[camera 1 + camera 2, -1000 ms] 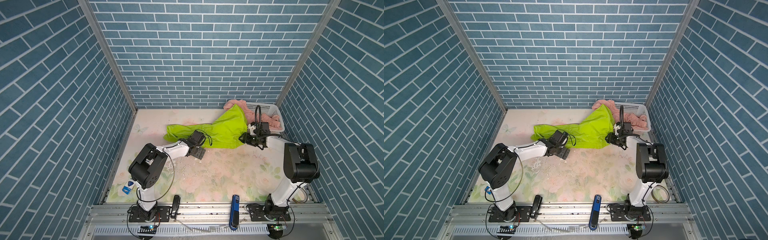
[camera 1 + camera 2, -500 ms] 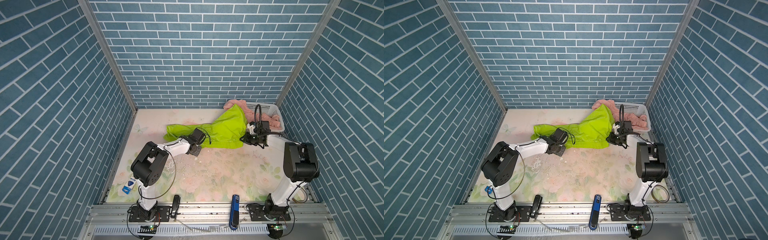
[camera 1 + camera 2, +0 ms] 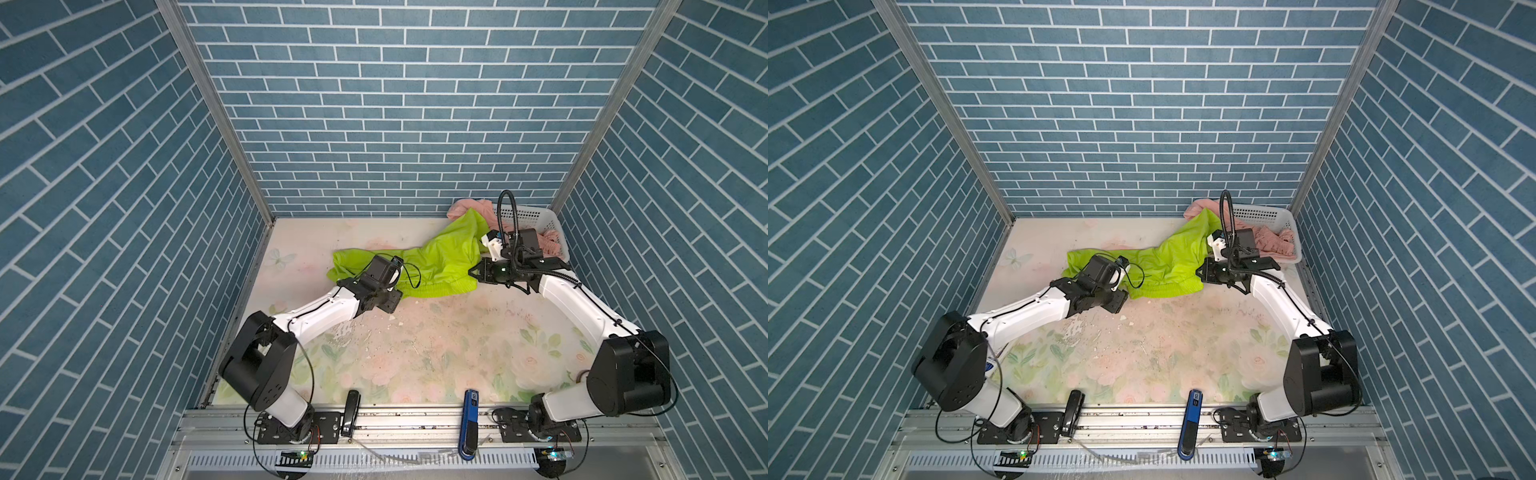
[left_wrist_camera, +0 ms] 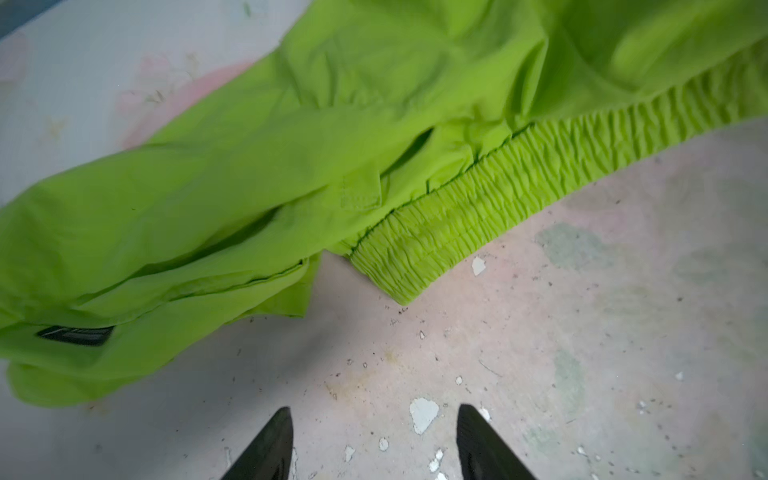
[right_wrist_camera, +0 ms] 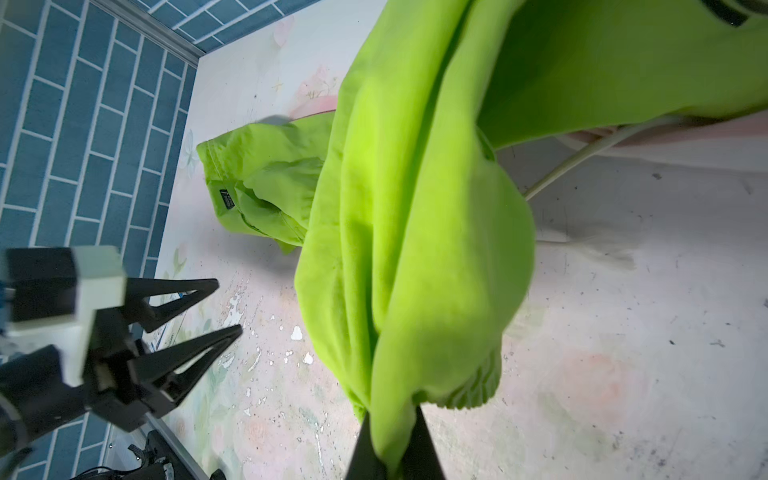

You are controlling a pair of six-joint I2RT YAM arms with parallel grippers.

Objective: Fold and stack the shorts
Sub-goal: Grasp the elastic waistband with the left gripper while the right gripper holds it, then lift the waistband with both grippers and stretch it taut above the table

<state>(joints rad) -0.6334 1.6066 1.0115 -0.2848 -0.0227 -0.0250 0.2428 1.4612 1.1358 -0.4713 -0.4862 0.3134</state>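
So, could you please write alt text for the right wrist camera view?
The right gripper is shut on a bunched edge of the lime-green shorts, which trail across the floral table. The left gripper stands open nearby.

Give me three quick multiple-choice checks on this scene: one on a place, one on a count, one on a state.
1. Where do the pink shorts lie?
A. Flat in the middle of the table
B. In the white basket, partly over its rim
C. Under the left arm

2. How many shorts are in view?
A. One
B. Three
C. Two

3. What is the left end effector doing?
A. Open, holding nothing
B. Shut on green fabric
C. Shut on the basket rim

Key:
1 B, pink fabric sits in the basket at the far right corner.
2 C, only the pink shorts and the lime-green shorts show.
3 A, its fingers stand apart over bare table; it is the right end effector that pinches the lime-green fabric.
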